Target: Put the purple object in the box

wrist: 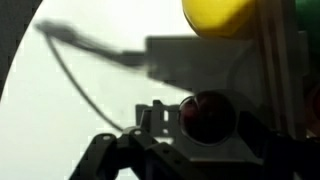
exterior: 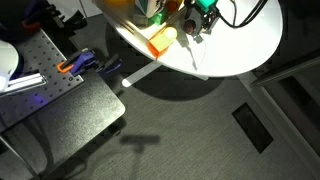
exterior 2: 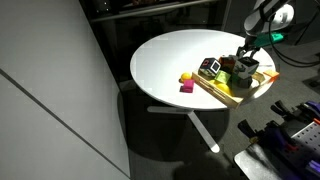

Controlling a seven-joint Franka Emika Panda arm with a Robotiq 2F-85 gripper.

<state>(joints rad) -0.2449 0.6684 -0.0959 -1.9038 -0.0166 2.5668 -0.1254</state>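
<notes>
1. Broadly, the box lies near the edge of a round white table. It is a shallow tan-rimmed tray crowded with small dark and green items.
2. The gripper hangs over the table just outside the far side of the box, at the purple object. The arm rises behind the box.
3. Finger state: the wrist view is blurred. Dark finger shapes show at the bottom edge of that view, but their spacing cannot be read. Whether they grip anything cannot be told, and both exterior views are too small to settle it.
4. The purple object appears in the wrist view as a dark maroon ball with a faint glint. It sits against a grey blocky form, directly below a round yellow thing. Whether it rests inside the box cannot be told from that view. It can be seen in the first exterior view, on the table just beside the gripper.
5. Outside the box, a small yellow piece and a pink block lie on the table just beside the box's end away from the arm.
6. A black cable loops over the tabletop near the gripper.
7. Well apart from the box, off the table, stands a grey perforated plate carrying orange clamps.
</notes>
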